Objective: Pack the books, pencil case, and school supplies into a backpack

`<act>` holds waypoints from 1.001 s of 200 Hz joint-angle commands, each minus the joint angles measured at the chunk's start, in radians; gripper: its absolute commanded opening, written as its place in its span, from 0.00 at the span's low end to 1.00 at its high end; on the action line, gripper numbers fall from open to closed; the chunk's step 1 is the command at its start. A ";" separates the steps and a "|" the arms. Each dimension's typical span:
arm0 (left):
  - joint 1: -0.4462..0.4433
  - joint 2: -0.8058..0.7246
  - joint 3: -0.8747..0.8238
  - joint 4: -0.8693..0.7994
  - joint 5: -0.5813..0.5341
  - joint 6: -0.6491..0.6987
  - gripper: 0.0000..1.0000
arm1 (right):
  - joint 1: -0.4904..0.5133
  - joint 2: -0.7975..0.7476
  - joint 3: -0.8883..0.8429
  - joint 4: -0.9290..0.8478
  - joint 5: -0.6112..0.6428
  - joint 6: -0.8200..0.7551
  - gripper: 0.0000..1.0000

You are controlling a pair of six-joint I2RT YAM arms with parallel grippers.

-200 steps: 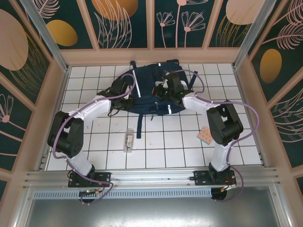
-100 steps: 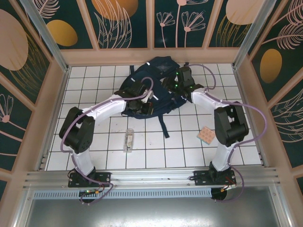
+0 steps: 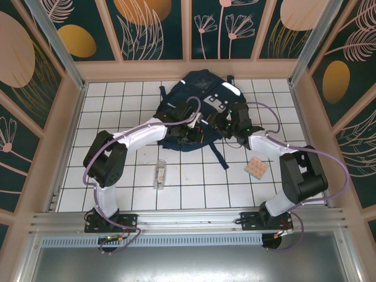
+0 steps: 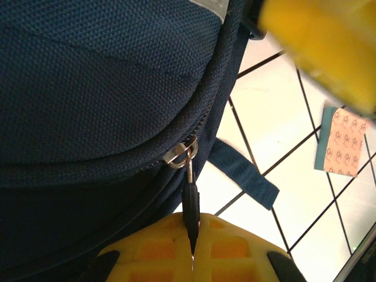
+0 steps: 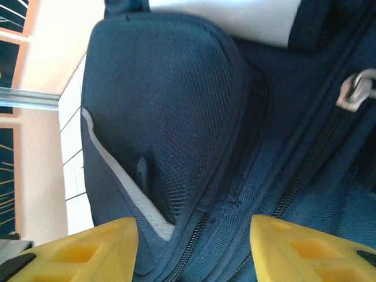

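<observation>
1. My right gripper (image 5: 192, 238) has just let go. It was clamped a second ago, and now its yellow fingers stand apart with only navy fabric showing between them, so it holds nothing.
2. My left gripper (image 3: 191, 128) stays closed on the zip pull (image 4: 189, 202). The black tab runs straight down into the pinch between its fingers.
3. The backpack (image 3: 197, 82) has shifted. It now lies at the far middle of the table (image 3: 117, 100), moved back and to the right of where it was a second ago, with its grey patches turned up. My left arm has swung right with it.
4. The pad (image 3: 257, 168) and the clear box (image 3: 159, 174) lie where they were, on the near tiles and well apart from the bag.
5. As I read it, I am still on the opening step and nothing is packed yet. With the right side released, the bag has no second hold, so I expect it to slide when I pull the zip. I cannot tell how far the zip is open.
</observation>
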 commanded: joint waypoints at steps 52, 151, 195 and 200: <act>-0.022 -0.049 -0.063 0.021 -0.065 -0.012 0.00 | 0.032 0.170 0.020 0.256 -0.119 0.109 0.00; 0.162 -0.155 -0.175 -0.197 -0.328 0.182 0.00 | -0.040 0.068 -0.020 0.104 0.010 -0.071 0.00; 0.219 -0.116 -0.174 -0.209 -0.374 0.212 0.00 | -0.051 0.065 0.033 0.046 0.076 -0.139 0.00; 0.219 -0.112 -0.173 -0.213 -0.349 0.212 0.00 | -0.054 0.070 0.047 0.039 0.085 -0.149 0.00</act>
